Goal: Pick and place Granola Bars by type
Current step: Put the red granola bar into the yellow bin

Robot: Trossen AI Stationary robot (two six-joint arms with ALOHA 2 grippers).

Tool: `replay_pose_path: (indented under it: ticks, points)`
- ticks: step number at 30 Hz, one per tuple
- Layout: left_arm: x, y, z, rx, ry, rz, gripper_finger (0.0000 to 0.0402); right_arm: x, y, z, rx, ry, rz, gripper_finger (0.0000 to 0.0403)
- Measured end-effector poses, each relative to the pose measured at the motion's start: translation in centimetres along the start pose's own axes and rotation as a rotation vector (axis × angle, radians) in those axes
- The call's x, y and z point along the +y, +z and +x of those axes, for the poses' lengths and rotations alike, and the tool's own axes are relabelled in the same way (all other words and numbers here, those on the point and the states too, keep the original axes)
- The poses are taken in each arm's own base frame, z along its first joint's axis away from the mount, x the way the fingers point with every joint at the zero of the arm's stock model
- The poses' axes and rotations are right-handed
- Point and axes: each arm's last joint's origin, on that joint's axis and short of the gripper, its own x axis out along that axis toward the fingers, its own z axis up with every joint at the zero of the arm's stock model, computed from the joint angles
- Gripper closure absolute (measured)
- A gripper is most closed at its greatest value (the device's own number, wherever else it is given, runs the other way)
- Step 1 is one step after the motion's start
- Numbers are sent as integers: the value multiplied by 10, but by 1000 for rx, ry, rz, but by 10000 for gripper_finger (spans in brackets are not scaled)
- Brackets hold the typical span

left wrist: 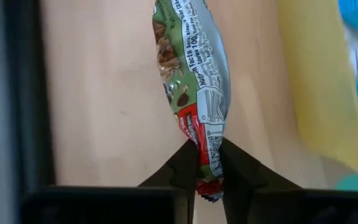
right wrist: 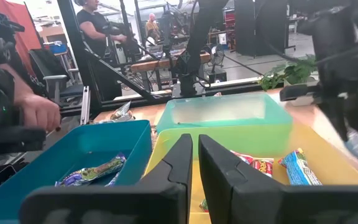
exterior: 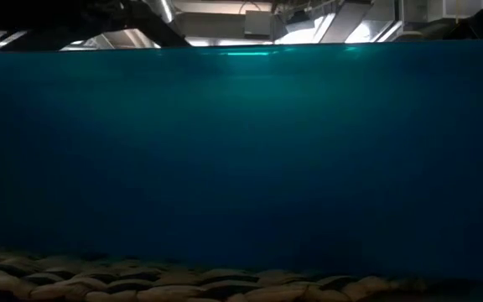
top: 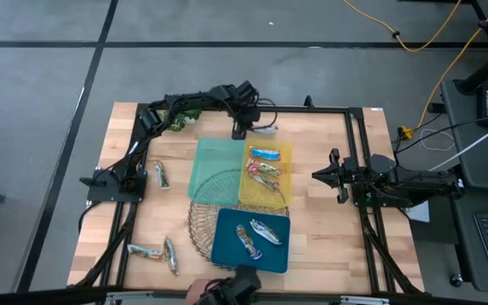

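My left gripper point(top: 246, 129) is at the table's far side, just beyond the yellow tray point(top: 285, 151), and is shut on a silver-green granola bar point(left wrist: 194, 68), which also shows in the high view point(top: 265, 130). The yellow tray holds blue and red-brown bars point(top: 263, 169). The teal tray point(top: 227, 254) holds two bars point(top: 257, 233). The green tray point(top: 214, 165) shows no bars. Three more bars lie on the table at the left point(top: 159, 174) and near left point(top: 155, 252). My right gripper point(top: 318, 175) is shut and empty to the right of the trays. My left gripper pinches the bar's red-printed end point(left wrist: 209, 163) between its two fingers, on the flat faces of the wrapper. The rest of the bar stretches away from the fingertips toward the table's right. Whether it is clear of the table does not show.
A wire basket point(top: 203, 212) lies partly under the trays. A green plant point(top: 185, 114) sits at the far left. The teal tray's wall point(exterior: 241, 159) fills the low view. A person's hand point(right wrist: 39, 112) shows at the near edge beside the teal tray.
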Motion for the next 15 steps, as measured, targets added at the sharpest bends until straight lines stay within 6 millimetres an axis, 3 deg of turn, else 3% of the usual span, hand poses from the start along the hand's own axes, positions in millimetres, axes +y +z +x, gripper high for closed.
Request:
replay_pose_path:
  ticks: [7,15]
  points:
    - [9,20,-20,-65,53,-22,357,0,0,0,0,0,1,370]
    - [14,47,-61,-175,85,-36,362,0,0,0,0,0,0,370]
